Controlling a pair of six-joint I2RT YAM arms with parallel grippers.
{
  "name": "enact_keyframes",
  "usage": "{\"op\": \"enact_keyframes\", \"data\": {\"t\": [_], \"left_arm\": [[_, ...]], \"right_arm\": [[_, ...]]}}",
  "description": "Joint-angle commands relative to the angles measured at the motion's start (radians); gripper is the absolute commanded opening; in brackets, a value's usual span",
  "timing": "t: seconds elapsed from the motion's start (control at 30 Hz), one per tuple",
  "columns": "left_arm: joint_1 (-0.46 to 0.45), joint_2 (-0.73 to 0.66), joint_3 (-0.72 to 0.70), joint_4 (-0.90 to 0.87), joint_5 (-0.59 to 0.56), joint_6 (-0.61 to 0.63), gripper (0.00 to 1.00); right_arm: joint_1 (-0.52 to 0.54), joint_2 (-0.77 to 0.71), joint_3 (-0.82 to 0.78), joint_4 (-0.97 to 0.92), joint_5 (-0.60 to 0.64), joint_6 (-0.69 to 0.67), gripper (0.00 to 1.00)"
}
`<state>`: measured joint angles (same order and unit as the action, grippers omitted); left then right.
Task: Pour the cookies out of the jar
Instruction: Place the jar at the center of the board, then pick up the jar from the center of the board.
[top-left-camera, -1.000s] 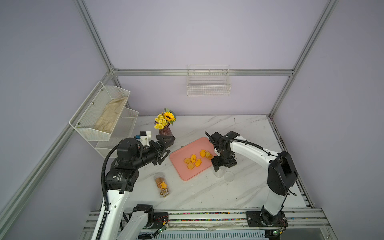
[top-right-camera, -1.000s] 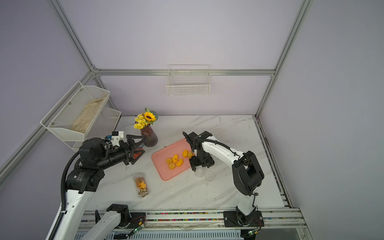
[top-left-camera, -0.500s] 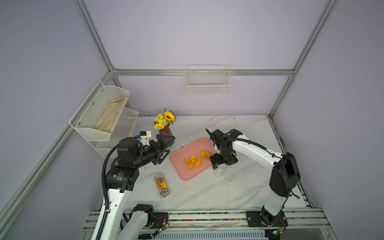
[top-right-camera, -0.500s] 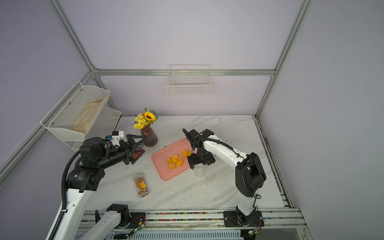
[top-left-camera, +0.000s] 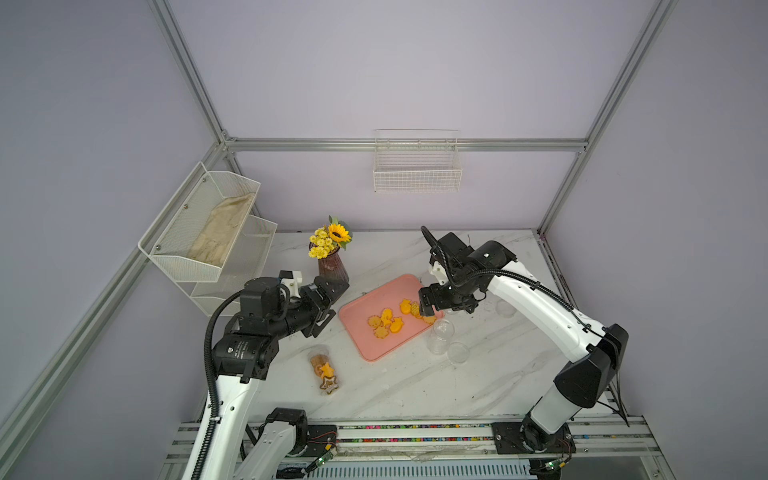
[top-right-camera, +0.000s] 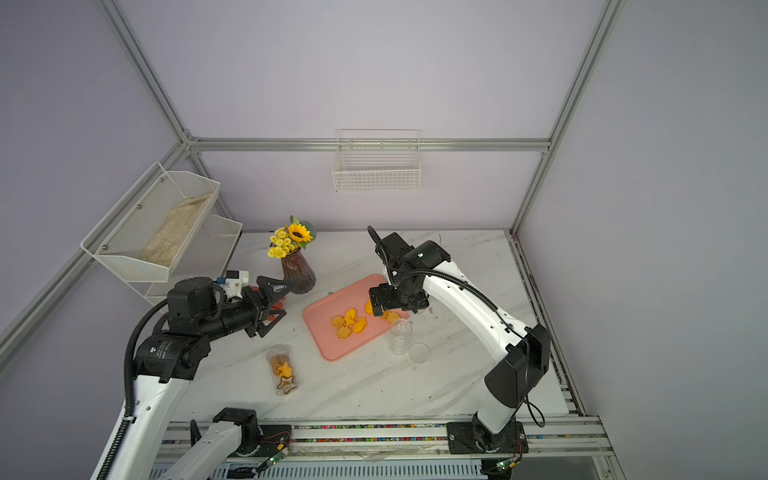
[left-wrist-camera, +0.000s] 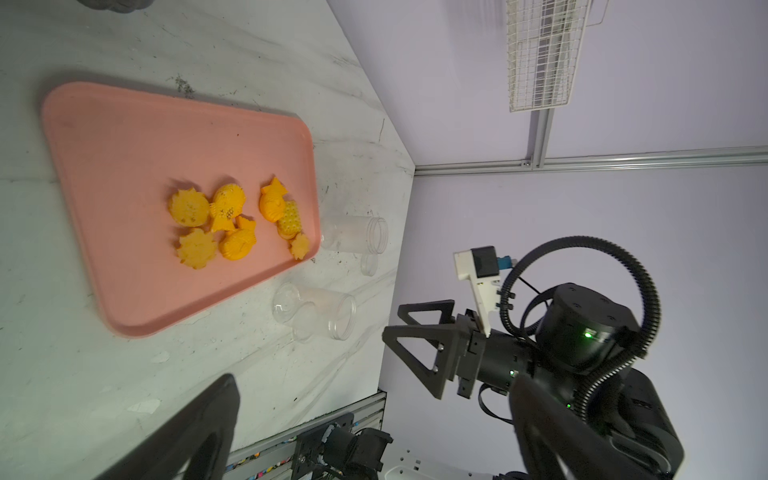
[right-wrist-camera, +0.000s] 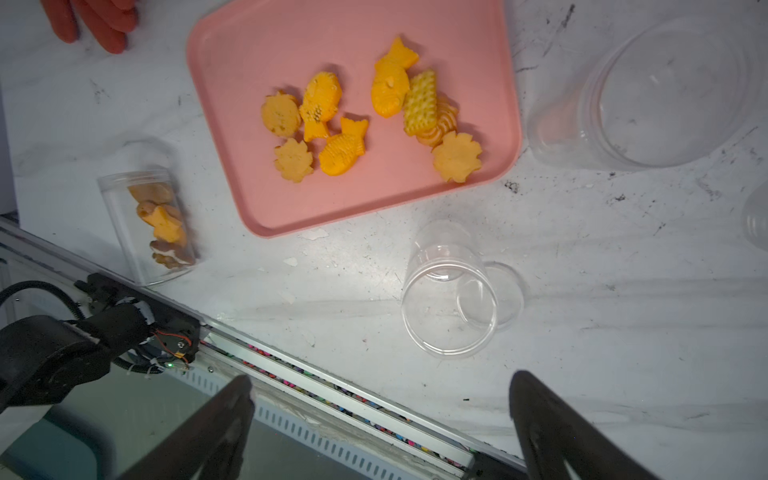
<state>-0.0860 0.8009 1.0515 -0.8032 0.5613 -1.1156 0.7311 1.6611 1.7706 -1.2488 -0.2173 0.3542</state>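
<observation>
1. cookies (top-left-camera: 388, 323): orange-yellow flower and fish shapes, lying loose in a cluster on the pink tray (top-left-camera: 368, 301), toward its right edge.
2. pink tray: sitting at an angle in the middle of the bench (top-left-camera: 415, 386).
3. empty jar (top-left-camera: 441, 334): clear, standing upright just off the tray's front right corner, with a loose lid (top-left-camera: 458, 352) lying just beside it.
4. second empty jar (right-wrist-camera: 665, 91): clear, standing just beside the tray's right edge; in both top views the right arm (top-left-camera: 532, 299) is hiding most of it.
5. lying jar (top-left-camera: 325, 371): resting on its side near the bench's front edge, left of the tray, and holding a few more orange and brown cookies.
6. right pincer (right-wrist-camera: 382, 378): hanging released above the tray's right edge, jaws spread wide, grasping nothing.
7. left pincer (top-right-camera: 286, 300): hovering released above the bench, between the vase of sunflowers (top-left-camera: 333, 266) and the tray's left edge, jaws spread, grasping nothing
</observation>
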Motion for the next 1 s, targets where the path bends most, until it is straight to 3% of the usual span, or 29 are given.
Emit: {"op": "enact_keyframes", "data": {"t": [0.0,0.17,0.37,0.97], "left_arm": [[0.007,-0.026,0.084,-0.111,-0.089,0.044,1.0],[0.008,-0.071,0.165,-0.192,-0.25,0.026,1.0],[0.011,-0.146,0.224,-0.242,-0.371,0.023,1.0],[0.009,-0.268,0.295,-0.346,-0.446,0.003,1.0]], "right_arm": [[0.054,-0.016,0.021,0.062,-0.108,0.06,0.97],[0.16,0.022,-0.017,0.221,-0.204,0.132,0.97],[0.272,0.14,0.008,0.323,-0.231,0.15,0.97],[0.448,0.587,0.278,0.379,-0.189,0.14,0.97]]}}
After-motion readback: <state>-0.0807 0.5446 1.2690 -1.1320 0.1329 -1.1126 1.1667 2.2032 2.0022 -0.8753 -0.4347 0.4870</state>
